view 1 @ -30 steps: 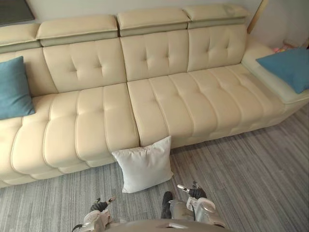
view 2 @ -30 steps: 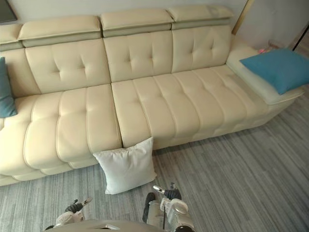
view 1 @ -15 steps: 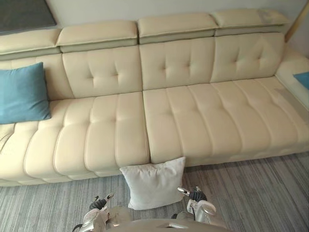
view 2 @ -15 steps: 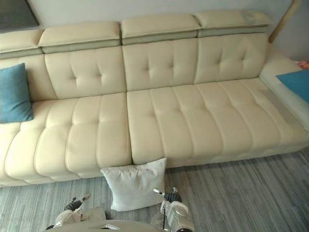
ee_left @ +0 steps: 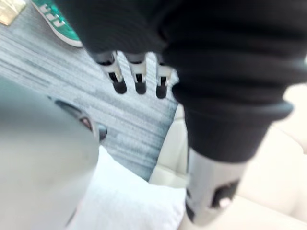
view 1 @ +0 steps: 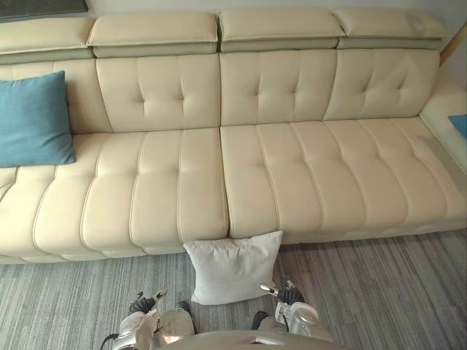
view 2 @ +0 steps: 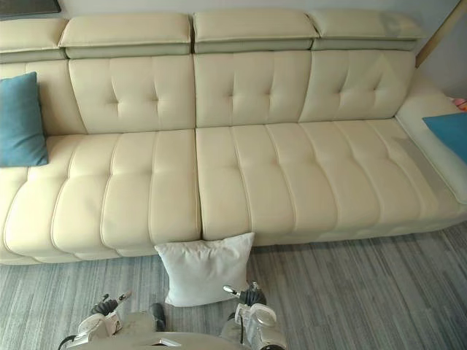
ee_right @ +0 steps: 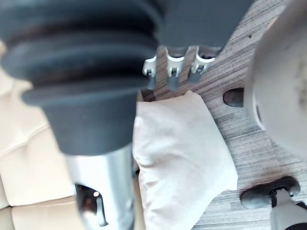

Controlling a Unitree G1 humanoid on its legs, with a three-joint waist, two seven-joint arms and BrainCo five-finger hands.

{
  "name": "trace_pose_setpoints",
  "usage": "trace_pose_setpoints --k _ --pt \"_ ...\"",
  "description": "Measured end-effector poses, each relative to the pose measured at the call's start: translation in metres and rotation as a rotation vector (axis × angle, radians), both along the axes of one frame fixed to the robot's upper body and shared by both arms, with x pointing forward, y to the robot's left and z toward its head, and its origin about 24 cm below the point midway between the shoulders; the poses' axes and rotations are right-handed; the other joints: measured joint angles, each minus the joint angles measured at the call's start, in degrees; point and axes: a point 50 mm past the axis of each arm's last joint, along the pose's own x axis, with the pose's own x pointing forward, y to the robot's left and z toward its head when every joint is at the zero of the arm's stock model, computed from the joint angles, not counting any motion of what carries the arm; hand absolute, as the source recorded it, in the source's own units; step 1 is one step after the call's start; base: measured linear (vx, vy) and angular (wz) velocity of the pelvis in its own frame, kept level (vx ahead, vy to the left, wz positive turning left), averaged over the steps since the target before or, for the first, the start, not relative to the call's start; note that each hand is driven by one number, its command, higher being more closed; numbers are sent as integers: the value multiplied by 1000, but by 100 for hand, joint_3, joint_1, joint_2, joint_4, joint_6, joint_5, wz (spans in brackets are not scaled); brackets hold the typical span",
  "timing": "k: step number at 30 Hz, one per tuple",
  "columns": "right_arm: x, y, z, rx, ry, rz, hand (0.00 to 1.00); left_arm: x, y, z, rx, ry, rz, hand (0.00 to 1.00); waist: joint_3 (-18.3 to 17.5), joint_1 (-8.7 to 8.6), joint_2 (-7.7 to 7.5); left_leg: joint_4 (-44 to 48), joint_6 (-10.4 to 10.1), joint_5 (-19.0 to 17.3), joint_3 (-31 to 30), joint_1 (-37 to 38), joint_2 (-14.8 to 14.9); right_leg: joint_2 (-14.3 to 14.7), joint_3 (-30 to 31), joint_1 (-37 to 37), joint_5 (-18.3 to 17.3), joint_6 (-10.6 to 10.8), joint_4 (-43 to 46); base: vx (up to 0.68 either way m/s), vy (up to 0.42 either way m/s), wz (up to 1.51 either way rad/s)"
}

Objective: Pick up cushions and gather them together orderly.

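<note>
The left hand [view 1: 143, 303] and right hand [view 1: 289, 294] are hanging low, fingers relaxed and straight, gripping nothing. Just beyond them, the white cushion [view 1: 233, 266] is leaning on the floor [view 1: 379, 292] against the sofa [view 1: 292, 168] front. One blue cushion [view 1: 33, 120] is sitting at the sofa's left end, another blue cushion [view 2: 449, 135] at its right. Pinching a single corner would probably be letting the soft cushion sag and slip free.
</note>
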Motion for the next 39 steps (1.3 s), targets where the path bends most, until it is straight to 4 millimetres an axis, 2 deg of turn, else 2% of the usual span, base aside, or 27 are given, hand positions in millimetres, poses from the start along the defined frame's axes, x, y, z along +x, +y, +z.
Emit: trace_pose_setpoints --k 4,6,7,8,12,16,18,20,21,22,24,26,29,35,39 --pt "21 -5 12 -67 -64 2 0 18 1 7 28 -46 1 0 207 43 17 655 68 -206 -167 -822 133 36 39 -539 9 19 179 -176 34 10" --pt "43 -6 24 -107 -123 17 0 37 2 15 53 -95 -17 0 437 34 29 973 78 -296 -309 -1299 181 109 184 -871 39 -17 308 -189 58 18" --pt "46 -6 27 -116 -134 16 0 41 1 16 58 -104 -27 0 438 46 29 1034 77 -310 -320 -1414 193 114 205 -975 41 -21 357 -180 68 19" --pt "57 -6 35 -130 -172 19 0 53 0 22 67 -138 -39 0 522 87 30 1139 96 -331 -340 -1616 196 117 267 -1177 43 -25 476 -139 70 7" --pt "99 -9 66 -172 -304 37 0 91 -5 42 87 -240 -59 0 909 80 101 1533 168 -312 -470 -2328 186 54 306 -1896 10 -38 1023 -137 65 11" --pt "138 -10 101 -163 -436 21 0 141 -9 80 92 -429 -58 0 1278 45 172 1836 252 -210 -618 -3275 154 -9 395 -2938 -133 -99 1689 -134 12 13" --pt "157 -7 121 -134 -501 -2 0 161 -6 99 103 -507 -51 0 1509 30 188 1982 279 -136 -638 -3696 160 -27 449 -3452 -195 -164 2017 -115 -47 1" --pt "176 -3 145 -89 -581 -23 0 180 -1 122 78 -603 28 0 1703 20 207 2182 293 -80 -650 -4288 199 -37 518 -4135 -251 -209 2392 -115 -58 -5" --pt "181 -2 152 -82 -601 -26 0 184 0 127 69 -626 45 0 1743 23 214 2228 297 -77 -650 -4421 205 -37 535 -4294 -261 -218 2475 -114 -63 -8" --pt "196 -1 175 -62 -669 -34 0 195 1 142 41 -686 93 0 1819 24 249 2376 300 -52 -676 -4898 235 -36 560 -4802 -288 -251 2721 -94 -44 -4" --pt "208 -3 197 -55 -731 -39 0 206 0 156 21 -734 119 0 1857 18 295 2518 358 25 -724 -5341 233 -65 564 -5271 -321 -250 2990 -67 -31 6" --pt "219 -6 229 -4 -833 -98 0 219 -1 177 2 -805 142 0 1906 35 302 2721 349 104 -795 -5871 239 -103 563 -5833 -394 -284 3370 -51 -36 16" --pt "228 -14 265 74 -951 -186 0 229 -2 201 0 -890 167 0 1926 37 308 2935 339 173 -895 -6379 234 -158 577 -6391 -516 -330 3794 -39 -65 17" --pt "235 -27 303 277 -1041 -417 0 243 -7 243 -1 -1019 191 0 1926 40 309 2997 288 302 -933 -7044 271 -172 585 -7164 -590 -389 4111 -59 -42 7" --pt "237 -36 322 326 -1061 -520 0 251 -14 268 16 -1084 186 0 1926 33 310 2984 283 410 -938 -7357 300 -169 596 -7515 -553 -437 4176 -55 -3 1"
